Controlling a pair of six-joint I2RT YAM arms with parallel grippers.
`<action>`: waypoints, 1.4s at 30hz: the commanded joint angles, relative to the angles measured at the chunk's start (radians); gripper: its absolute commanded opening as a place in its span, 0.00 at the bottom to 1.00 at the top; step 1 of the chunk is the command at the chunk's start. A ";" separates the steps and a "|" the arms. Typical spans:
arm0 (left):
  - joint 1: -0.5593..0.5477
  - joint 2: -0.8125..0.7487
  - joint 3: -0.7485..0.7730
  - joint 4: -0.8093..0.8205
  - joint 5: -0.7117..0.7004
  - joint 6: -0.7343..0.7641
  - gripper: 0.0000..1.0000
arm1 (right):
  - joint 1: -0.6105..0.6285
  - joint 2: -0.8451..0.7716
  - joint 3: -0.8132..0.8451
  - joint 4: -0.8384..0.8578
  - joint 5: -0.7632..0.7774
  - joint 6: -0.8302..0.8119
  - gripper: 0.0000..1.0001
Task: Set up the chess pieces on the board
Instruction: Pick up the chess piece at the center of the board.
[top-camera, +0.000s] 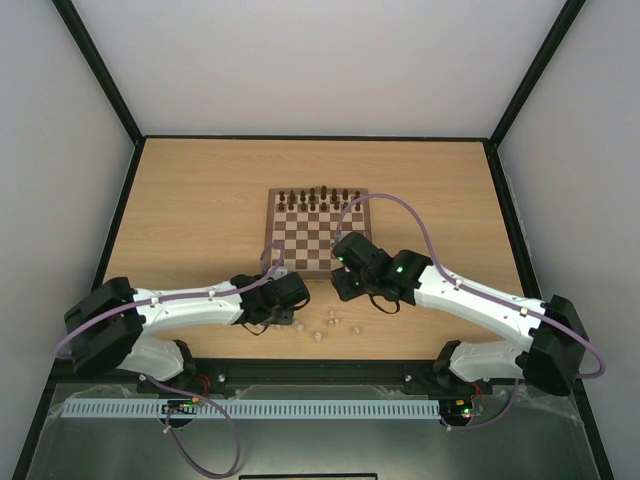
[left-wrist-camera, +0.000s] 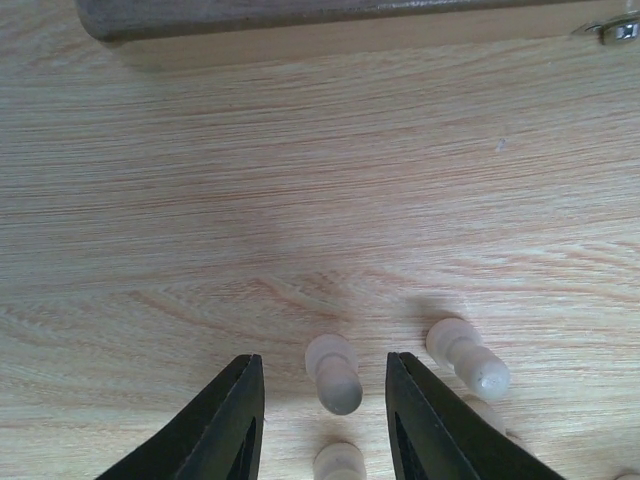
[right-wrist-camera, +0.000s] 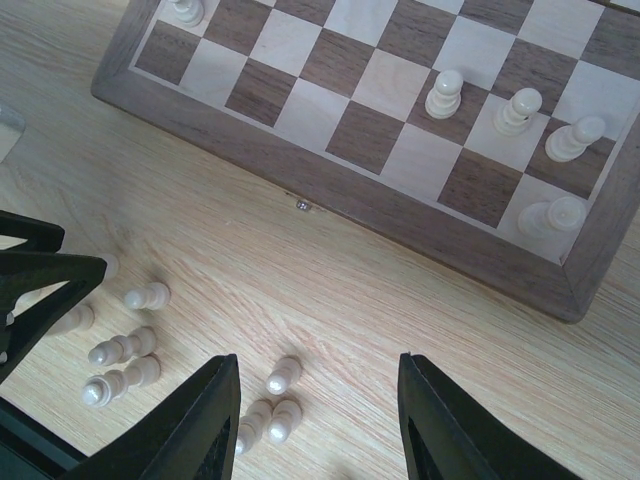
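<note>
The board (top-camera: 318, 232) lies mid-table; its near border shows in the right wrist view (right-wrist-camera: 400, 215) and in the left wrist view (left-wrist-camera: 300, 15). Several pale chess pieces (right-wrist-camera: 444, 94) stand on its near-right squares. More pale pieces (top-camera: 328, 322) stand loose on the table in front of it. My left gripper (left-wrist-camera: 325, 366) is open low over the table, with two standing pale pieces (left-wrist-camera: 334, 372) between its fingers, untouched. My right gripper (right-wrist-camera: 318, 365) is open and empty above three standing pieces (right-wrist-camera: 283, 375).
Dark brown pieces (top-camera: 315, 196) fill the board's far rows. A small metal clasp (right-wrist-camera: 302, 204) sits on the board's near edge. Another cluster of pale pieces (right-wrist-camera: 125, 345) stands by the left gripper's fingers (right-wrist-camera: 40, 280). Black frame rails edge the table.
</note>
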 joint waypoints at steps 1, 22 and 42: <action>-0.008 0.012 -0.009 -0.018 -0.013 -0.012 0.36 | -0.004 -0.025 -0.018 -0.014 0.002 -0.012 0.44; -0.009 0.021 -0.035 0.001 -0.002 -0.006 0.22 | -0.004 -0.037 -0.030 -0.018 0.018 -0.006 0.44; 0.018 0.032 0.040 -0.039 -0.027 0.052 0.02 | -0.004 -0.054 -0.033 -0.020 0.018 -0.004 0.44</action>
